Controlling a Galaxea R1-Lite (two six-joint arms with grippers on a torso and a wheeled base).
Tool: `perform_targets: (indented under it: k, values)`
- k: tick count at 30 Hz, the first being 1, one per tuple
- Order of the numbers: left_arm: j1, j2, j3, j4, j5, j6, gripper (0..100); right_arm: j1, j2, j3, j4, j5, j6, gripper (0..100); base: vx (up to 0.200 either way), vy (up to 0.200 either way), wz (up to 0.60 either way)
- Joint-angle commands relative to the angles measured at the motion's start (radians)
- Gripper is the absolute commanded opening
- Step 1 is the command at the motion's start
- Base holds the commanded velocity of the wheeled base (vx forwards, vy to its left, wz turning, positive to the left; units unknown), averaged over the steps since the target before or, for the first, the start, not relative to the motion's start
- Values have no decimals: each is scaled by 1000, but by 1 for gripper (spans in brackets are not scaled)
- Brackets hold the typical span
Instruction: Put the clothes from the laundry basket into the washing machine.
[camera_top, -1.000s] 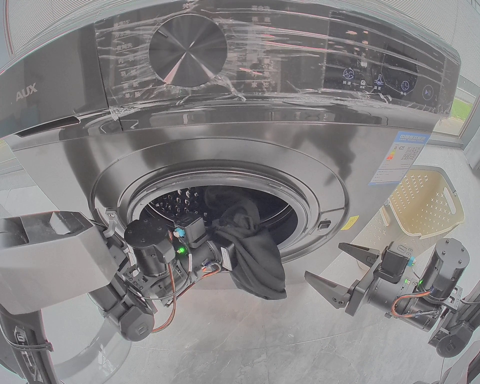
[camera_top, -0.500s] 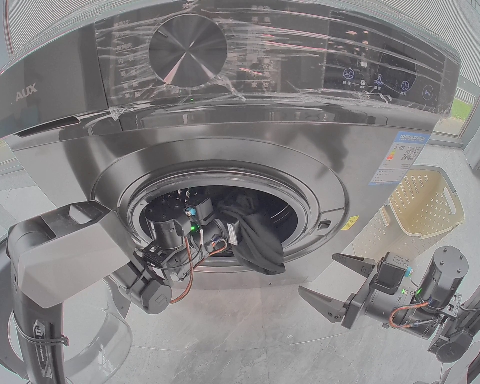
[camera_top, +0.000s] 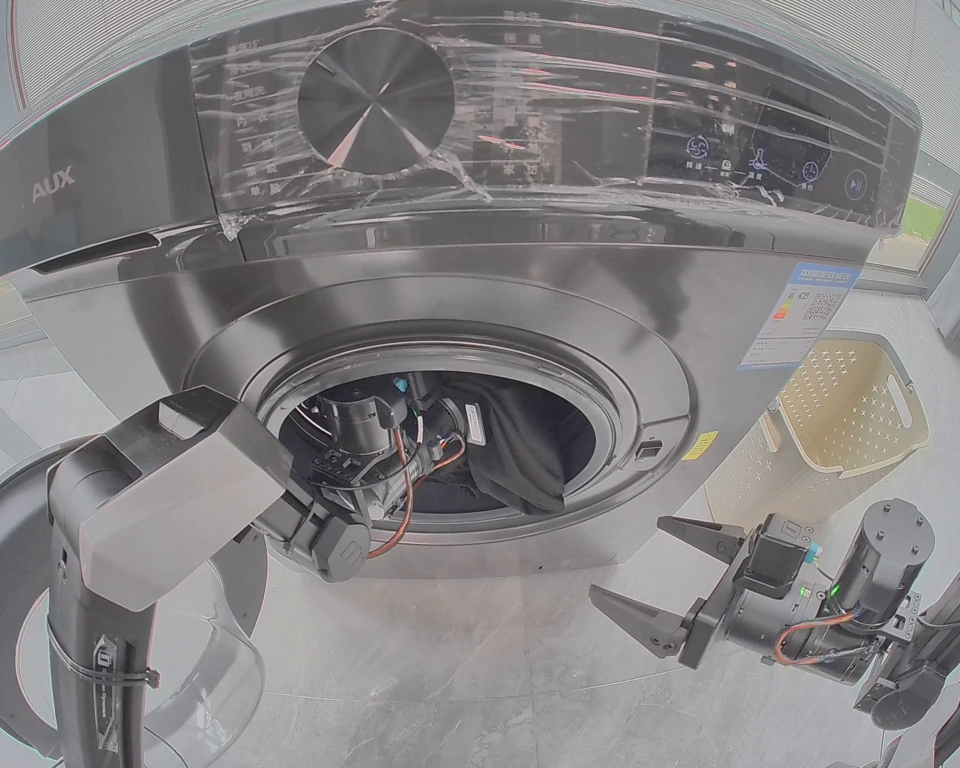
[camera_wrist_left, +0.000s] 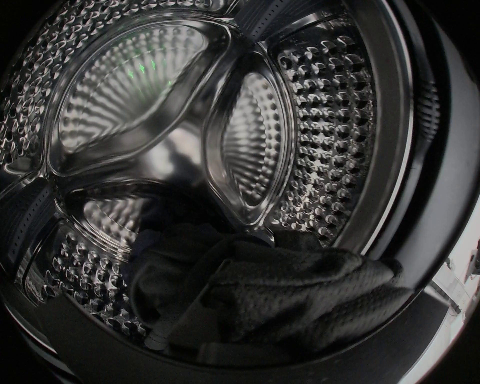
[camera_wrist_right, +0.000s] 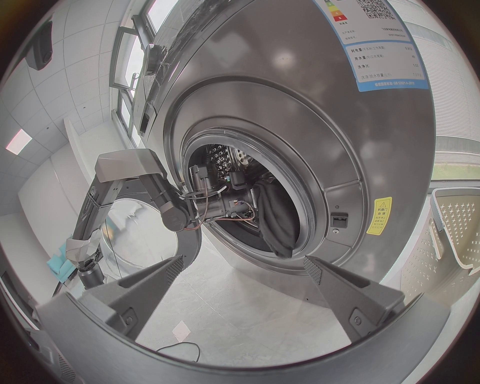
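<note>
Head view: the left tool (camera_top: 470, 428) is sitting inside the mouth of the washing machine (camera_top: 560, 290), against a dark garment (camera_top: 520, 450). I cannot tell whether it is gripping the cloth. The garment is hanging just inside the opening, with its lower edge lying on the rim. The right tool (camera_top: 632, 560) is hovering wide open and empty above the floor, near the laundry basket (camera_top: 850, 400).

Left wrist view: the garment is lying bunched at the front of the drum (camera_wrist_left: 325, 125), not deep inside it.

Right wrist view: the garment's tail is drooping onto the lower lip of the opening.

Risk, in my judgement: if the left arm backs out with cloth caught on it, the garment may slide out onto the floor. A tail left on the lip may be trapped when the door (camera_top: 200, 640) is shut.
</note>
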Motion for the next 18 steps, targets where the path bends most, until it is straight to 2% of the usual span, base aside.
perform_targets:
  k: [1, 7, 18]
  values:
    - [9, 57, -82, 21, 39, 1, 0, 2, 6, 0, -1, 0, 0, 100, 0, 0, 0]
    - [23, 132, -208, 54, 95, 1, 0, 2, 12, 5, -1, 1, 0, 100, 0, 0, 0]
    - [56, 201, -430, 213, 143, 1, 0, 1, 26, 6, -5, 1, 2, 100, 0, 0, 0]
